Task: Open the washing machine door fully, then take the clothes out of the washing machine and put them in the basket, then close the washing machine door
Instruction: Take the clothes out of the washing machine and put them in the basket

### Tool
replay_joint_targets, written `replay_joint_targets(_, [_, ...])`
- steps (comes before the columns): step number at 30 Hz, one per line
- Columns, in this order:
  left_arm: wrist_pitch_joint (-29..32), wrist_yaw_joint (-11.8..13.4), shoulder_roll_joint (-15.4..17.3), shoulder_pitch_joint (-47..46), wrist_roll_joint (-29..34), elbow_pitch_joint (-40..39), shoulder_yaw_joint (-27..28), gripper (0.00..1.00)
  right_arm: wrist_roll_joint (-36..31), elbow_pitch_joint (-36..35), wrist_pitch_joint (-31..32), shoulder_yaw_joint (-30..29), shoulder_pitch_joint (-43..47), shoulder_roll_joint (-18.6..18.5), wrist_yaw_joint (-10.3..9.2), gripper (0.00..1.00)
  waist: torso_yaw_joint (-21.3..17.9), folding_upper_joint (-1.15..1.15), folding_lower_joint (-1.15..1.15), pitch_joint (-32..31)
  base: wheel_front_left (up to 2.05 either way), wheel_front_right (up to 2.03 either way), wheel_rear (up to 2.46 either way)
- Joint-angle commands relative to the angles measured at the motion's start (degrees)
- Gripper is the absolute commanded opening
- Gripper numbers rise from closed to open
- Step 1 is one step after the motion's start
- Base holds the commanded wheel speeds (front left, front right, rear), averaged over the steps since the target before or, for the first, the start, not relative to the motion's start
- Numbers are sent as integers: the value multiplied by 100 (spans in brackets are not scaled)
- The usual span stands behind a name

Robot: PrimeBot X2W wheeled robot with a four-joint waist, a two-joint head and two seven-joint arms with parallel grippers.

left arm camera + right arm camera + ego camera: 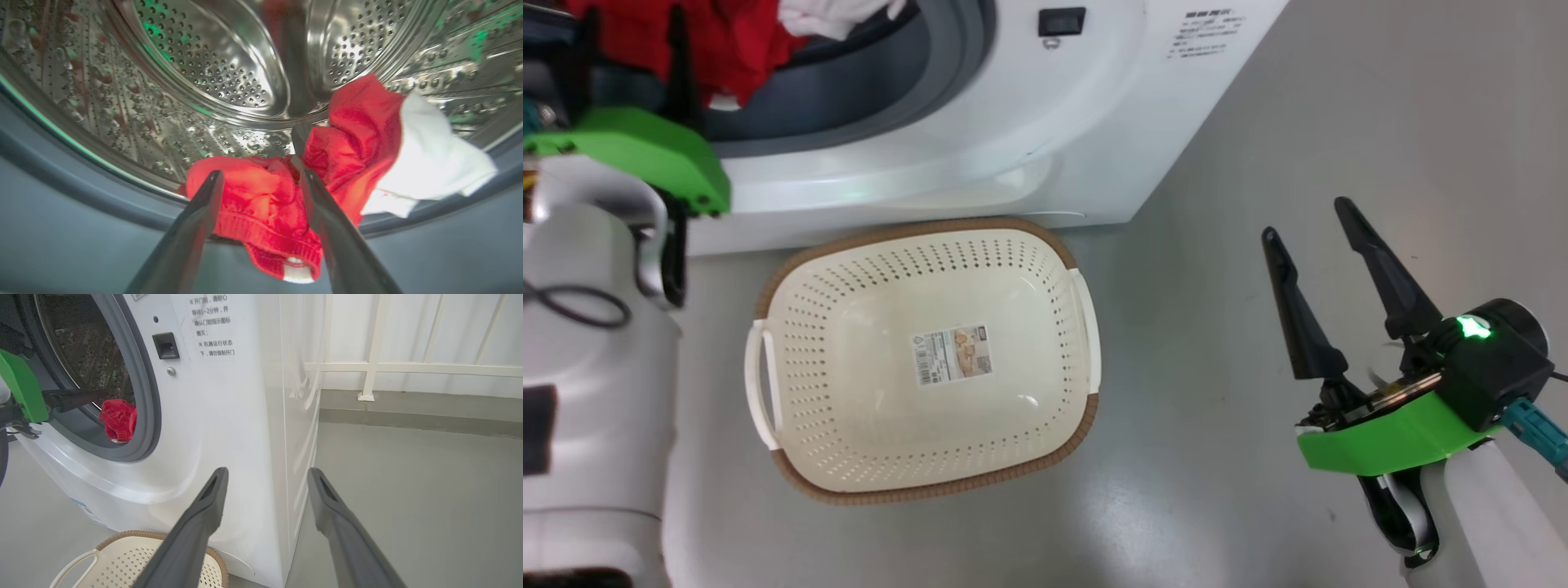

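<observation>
- Left arm reaches far-left into the washing machine (980, 122) opening; left gripper (258, 171) sits at the drum (204, 61) mouth, over the grey rubber ring (61, 204).
- Right arm is held low at near right over the floor (1217, 449), well apart from the machine; right gripper (1305, 219) points up toward the far side.
- The clothes (359, 134), red and white, are bunched at the drum's front lip, with a red piece drooping over the ring.
- Basket (849, 269) is on the floor just in front of the machine, with a label sticker (953, 354) on its bottom.
- Left fingers are spread with red cloth between them; can't tell if they press it.
- Right fingers are spread wide, holding nothing.
</observation>
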Motion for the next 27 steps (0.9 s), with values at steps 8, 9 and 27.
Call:
replay_joint_targets(8, [668,490,676,-728,437,724,-184,100,250,-80,-36,372,-149,-78,24,100,-234,0,0,236,0,0,0])
replay_joint_targets(9, [783,538,715,-787,470,814,-212,100,254,-74,-36,392,-167,-67,24,100,-252,0,0,251,0,0,0])
replay_joint_targets(27, [1426,568,943,-1137,526,1426,-484,0,320,0,-36,549,-395,34,24,100,-396,0,0,462,0,0,0])
